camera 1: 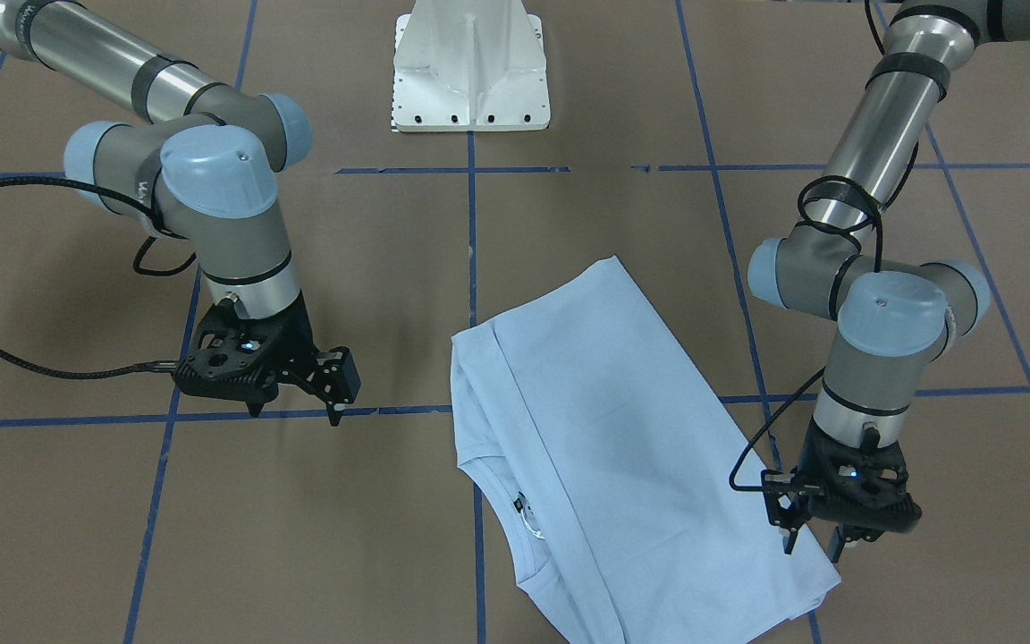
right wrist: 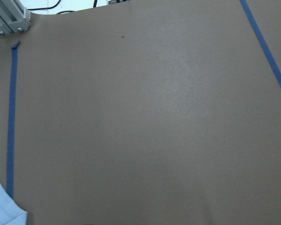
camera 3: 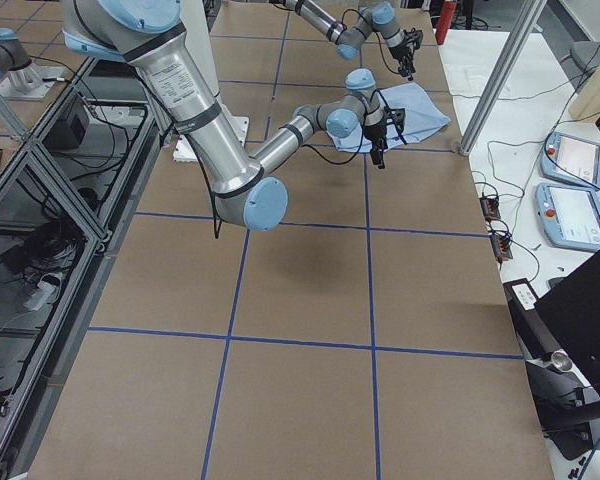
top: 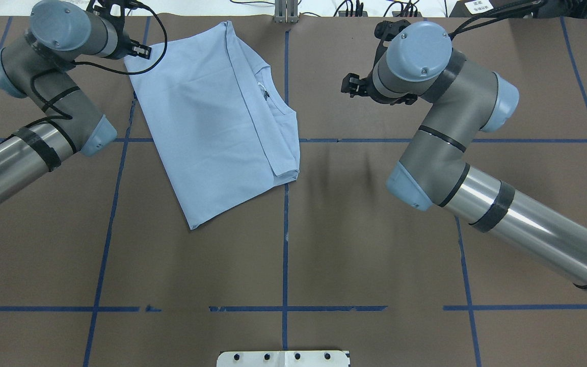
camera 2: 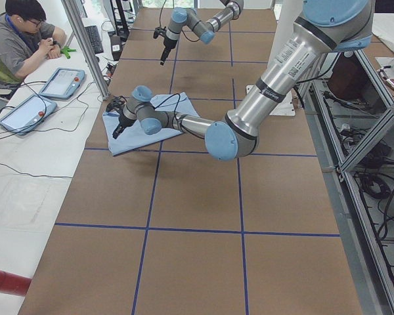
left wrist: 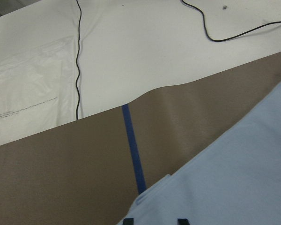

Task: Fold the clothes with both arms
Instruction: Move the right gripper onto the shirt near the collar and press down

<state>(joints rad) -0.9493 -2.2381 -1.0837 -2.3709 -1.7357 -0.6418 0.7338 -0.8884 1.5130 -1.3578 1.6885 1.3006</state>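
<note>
Left gripper [camera 1: 812, 547] – jaws point down at a slant and stand moderately apart, with nothing between them. It is over the T-shirt's outer far corner. In the left wrist view the two fingertips [left wrist: 128, 220] sit at the bottom edge with pale blue cloth under them; whether they touch the fabric cannot be told.

Right gripper [camera 1: 296, 413] – jaws spread wide and holding nothing. It hangs above the bare brown table [camera 1: 372, 537], well apart from the shirt, on the robot's right of it. Its wrist view shows table, blue tape, a sliver of the shirt's edge at the lower left, and a grey metal bracket and cables at the top left.

T-shirt [camera 1: 604, 420] – light blue, folded lengthwise into a long panel. It lies flat and skewed on the far part of the table, mostly on the robot's left of the centre tape line [top: 285, 214]. The ribbed collar [camera 1: 533, 559] is at its far end, toward the robot's right side.

Writing: the dark neck label [camera 1: 520, 502] inside the collar is too small to read. A clear plastic sheet [left wrist: 28, 89] on the white bench beyond the table carries a line of fine print, illegible. The pale lettering on the right arm's wrist joint [camera 1: 144, 190] is partly hidden and unreadable.
</note>
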